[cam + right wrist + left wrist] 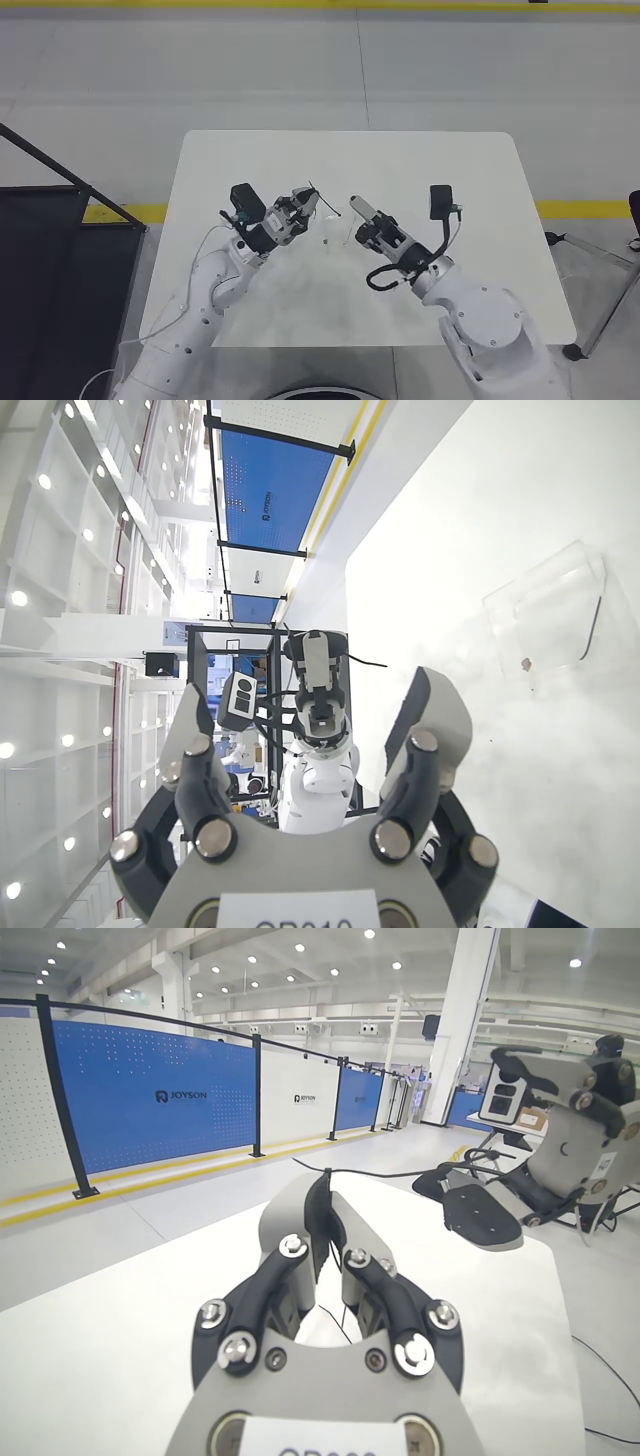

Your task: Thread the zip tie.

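My left gripper point(325, 1193) is clamped on the zip tie point(350, 1172) above the table point(450, 180), tail pointing to 3 o'clock. My right gripper point(360, 210) stands wide open, empty. I'd pinch the tail near its tip, squarely.

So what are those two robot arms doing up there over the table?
They are working on a zip tie. The left gripper has its jaws shut on the thin black zip tie and holds it up above the white table, with its ends sticking out. The right gripper faces it close by, jaws open and empty. Whether the tie is threaded yet is too small to tell. A clear plastic piece lies on the table.
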`<state>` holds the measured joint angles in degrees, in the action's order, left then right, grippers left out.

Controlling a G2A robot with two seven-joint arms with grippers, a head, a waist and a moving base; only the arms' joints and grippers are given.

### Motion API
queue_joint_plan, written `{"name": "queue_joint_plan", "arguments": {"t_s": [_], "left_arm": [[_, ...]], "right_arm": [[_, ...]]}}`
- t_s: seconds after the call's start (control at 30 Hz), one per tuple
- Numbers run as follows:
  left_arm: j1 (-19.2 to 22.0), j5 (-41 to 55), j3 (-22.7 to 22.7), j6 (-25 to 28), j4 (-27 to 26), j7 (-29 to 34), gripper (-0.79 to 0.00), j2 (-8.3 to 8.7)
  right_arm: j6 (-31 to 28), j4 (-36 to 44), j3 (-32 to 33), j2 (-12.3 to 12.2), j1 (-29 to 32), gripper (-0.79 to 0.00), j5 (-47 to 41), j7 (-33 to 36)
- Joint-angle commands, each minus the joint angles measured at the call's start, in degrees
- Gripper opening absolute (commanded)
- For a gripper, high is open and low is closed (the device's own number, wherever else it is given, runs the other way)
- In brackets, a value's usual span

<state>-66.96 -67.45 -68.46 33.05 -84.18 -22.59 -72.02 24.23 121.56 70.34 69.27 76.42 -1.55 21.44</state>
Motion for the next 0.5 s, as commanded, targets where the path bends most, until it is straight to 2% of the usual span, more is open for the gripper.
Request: {"name": "queue_joint_plan", "arguments": {"t_s": [0.0, 0.37, 0.47], "left_arm": [[-0.2, 1.3, -0.1, 0.3, -0.2, 0.9, -0.785, 0.00], [-0.6, 2.4, 0.2, -0.1, -0.6, 1.4, -0.785, -0.09], [-1.7, 6.0, 0.3, -4.0, -2.7, 1.3, -0.785, -0.51]], "right_arm": [[-0.4, 0.0, 1.8, -0.5, 1.6, 0.000, 1.8, 2.0], [0.2, -0.1, 2.4, -0.6, 2.0, 0.000, 2.3, 2.5], [-5.1, -1.5, 2.4, -0.6, 2.5, 0.000, 0.9, 2.8]]}}
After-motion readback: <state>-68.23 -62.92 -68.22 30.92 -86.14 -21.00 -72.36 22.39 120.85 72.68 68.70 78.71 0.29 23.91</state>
